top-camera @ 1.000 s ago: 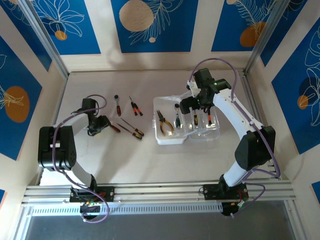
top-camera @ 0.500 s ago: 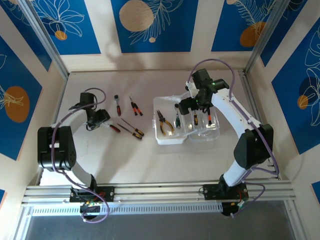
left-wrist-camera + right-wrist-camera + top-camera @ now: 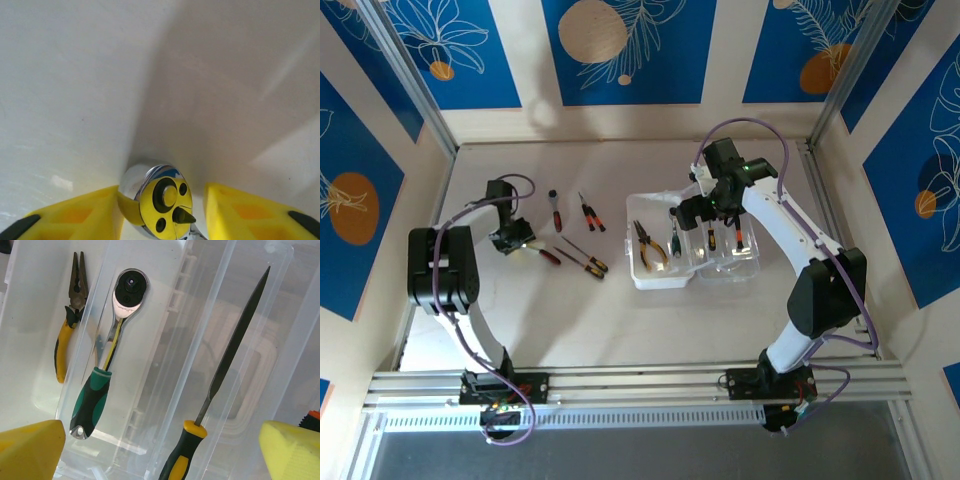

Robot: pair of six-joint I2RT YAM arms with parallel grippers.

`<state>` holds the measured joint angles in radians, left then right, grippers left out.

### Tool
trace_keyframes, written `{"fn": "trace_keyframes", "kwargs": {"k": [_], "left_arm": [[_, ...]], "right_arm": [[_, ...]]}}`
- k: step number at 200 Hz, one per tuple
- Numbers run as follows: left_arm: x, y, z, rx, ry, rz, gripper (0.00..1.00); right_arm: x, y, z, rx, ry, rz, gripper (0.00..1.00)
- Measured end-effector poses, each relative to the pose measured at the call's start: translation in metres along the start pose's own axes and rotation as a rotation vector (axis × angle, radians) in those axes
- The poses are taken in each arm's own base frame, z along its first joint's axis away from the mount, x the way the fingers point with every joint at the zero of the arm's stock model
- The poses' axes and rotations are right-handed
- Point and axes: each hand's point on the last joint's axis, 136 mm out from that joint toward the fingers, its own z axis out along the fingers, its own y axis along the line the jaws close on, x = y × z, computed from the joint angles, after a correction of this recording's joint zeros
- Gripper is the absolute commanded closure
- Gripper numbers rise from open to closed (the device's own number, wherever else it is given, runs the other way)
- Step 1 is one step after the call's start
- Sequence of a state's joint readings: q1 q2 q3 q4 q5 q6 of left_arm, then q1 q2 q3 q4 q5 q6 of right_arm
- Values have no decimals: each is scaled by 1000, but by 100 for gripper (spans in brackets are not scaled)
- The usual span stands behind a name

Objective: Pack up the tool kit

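Straddling a chrome tool head (image 3: 157,197), left jaws part open, right jaws wide, empty, over clear case (image 3: 200,325)

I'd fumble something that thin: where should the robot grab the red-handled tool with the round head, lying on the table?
Probably by the red handle, from straight above, jaws closing across its width. The tool lies flat on the table, so only top and sides are free, and bare table shows either side of the handle.

Bright, even light; soft shadows.
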<state>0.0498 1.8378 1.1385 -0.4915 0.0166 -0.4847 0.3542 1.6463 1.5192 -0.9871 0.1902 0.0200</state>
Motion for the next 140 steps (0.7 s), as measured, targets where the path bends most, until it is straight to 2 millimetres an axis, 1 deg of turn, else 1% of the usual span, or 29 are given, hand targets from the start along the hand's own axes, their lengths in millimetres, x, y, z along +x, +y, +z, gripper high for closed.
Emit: {"fn": "trace_keyframes", "kwargs": {"k": [20,39,61,94,110,126,140], "left_arm": [[1,1,0,-4,7,11,78],[-5,-3,-1,16,-15,21,87],[-6,-5,-1,26,-18,31,100],[-5,-7,-1,40,-16,48,100],[-2,-8,-3,50,-9,59,100],[3,-9,-8,59,1,76,100],[4,-10,-17,71,-1,94,100]], "right_arm": [[3,0,2,0,8,1,1],[4,-1,3,0,12,2,1],[4,0,2,0,9,2,1],[3,0,-2,-1,-1,1,1],[3,1,-5,-3,-9,0,1],[3,2,-7,-7,-16,0,1],[3,2,-9,-8,-21,-1,1]]}}
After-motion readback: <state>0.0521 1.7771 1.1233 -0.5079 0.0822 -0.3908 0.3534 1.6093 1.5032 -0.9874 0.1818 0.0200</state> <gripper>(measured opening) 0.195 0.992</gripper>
